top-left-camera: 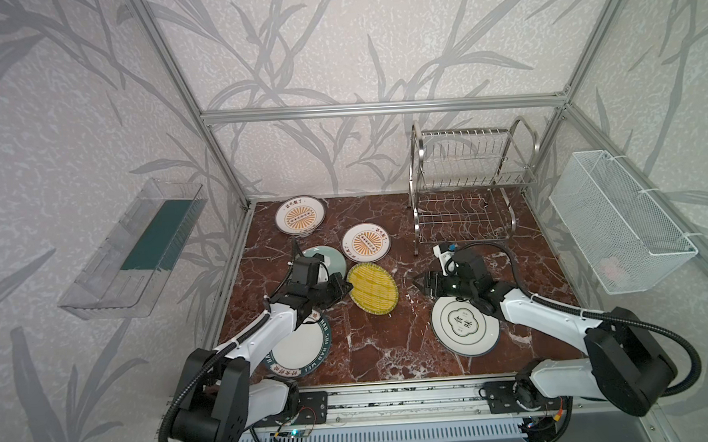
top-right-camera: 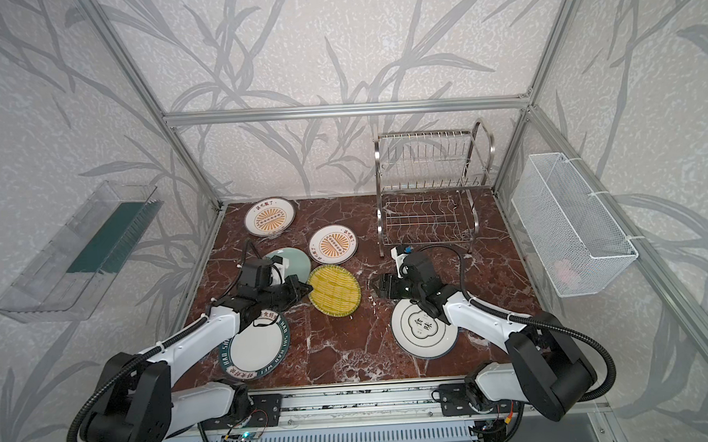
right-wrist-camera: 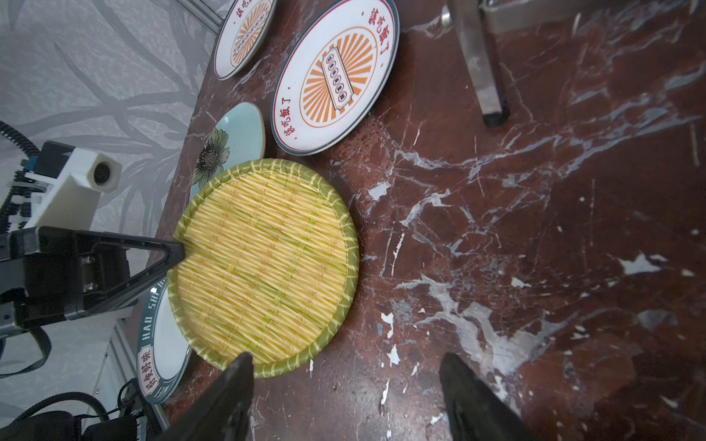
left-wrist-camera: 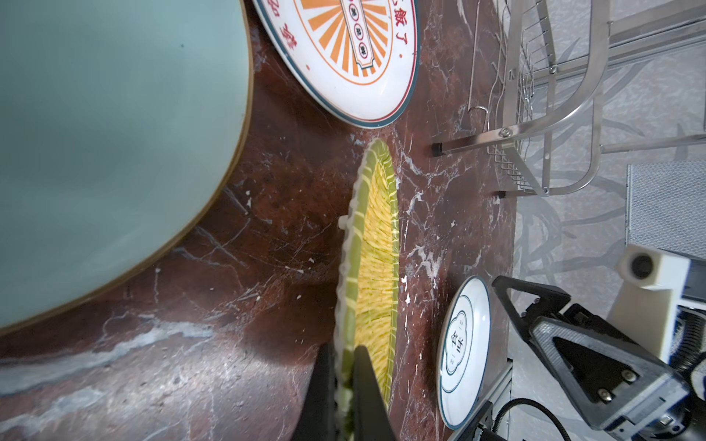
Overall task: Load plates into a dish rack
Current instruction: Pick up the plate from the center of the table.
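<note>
Yellow plate (top-left-camera: 372, 287) pinched, rack (top-left-camera: 464, 132) bare.
Left claw (left-wrist-camera: 342, 355) grips its rim; right claw (right-wrist-camera: 345, 359) gapes just beside. No plate racked yet.

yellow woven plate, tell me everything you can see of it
The yellow woven plate is round, with a yellow basket-weave face and a raised green rim crossed by pale stripes, glossy like ceramic or plastic. The left gripper is shut on its rim; that side seems raised off the marble table, overlapping the pale green plate and teal-lettered plate. The open right gripper faces it, apart.
</note>
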Available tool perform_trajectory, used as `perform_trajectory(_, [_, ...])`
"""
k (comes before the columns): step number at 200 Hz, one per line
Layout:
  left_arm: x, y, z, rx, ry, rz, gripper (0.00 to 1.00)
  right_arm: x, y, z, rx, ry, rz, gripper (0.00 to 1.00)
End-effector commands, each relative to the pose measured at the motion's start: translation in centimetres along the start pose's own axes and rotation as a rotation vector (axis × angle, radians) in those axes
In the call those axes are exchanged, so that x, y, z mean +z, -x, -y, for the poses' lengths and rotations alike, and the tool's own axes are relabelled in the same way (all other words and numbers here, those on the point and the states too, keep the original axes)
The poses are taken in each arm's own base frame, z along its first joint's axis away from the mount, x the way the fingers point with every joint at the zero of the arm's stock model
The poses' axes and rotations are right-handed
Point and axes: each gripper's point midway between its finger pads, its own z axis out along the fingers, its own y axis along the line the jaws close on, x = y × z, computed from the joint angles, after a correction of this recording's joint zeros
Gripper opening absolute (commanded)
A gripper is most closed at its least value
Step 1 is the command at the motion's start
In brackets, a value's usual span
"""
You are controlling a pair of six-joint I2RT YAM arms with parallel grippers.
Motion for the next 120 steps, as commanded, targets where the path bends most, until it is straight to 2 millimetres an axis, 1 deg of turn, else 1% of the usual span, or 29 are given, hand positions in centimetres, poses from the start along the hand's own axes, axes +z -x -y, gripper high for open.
perform_trajectory(1, [-0.7,2.1,3.4,0.032,-0.125,0.051,0.00,0.2,0.7,-1.3,0.041,0.062,0.013,0.76])
perform_trajectory(36, [-0.8,2.7,4.3,0.006,-0.200,0.070,0.00,1.0,0.0,-0.9,0.072,0.072,-0.013,0.75])
perform_trajectory(57, [-1.0,3.0,5.2,-0.004,-0.273,0.070,0.00,1.4,-0.3,-1.0,0.113,0.095,-0.020,0.75])
perform_trajectory(82, [-1.3,3.1,6.1,0.001,-0.336,0.072,0.00,1.8,0.0,-1.5,0.153,0.133,-0.007,0.73])
perform_trajectory(120, [-1.6,2.9,6.7,0.014,-0.373,0.066,0.00,1.9,0.7,-2.4,0.173,0.185,0.006,0.68])
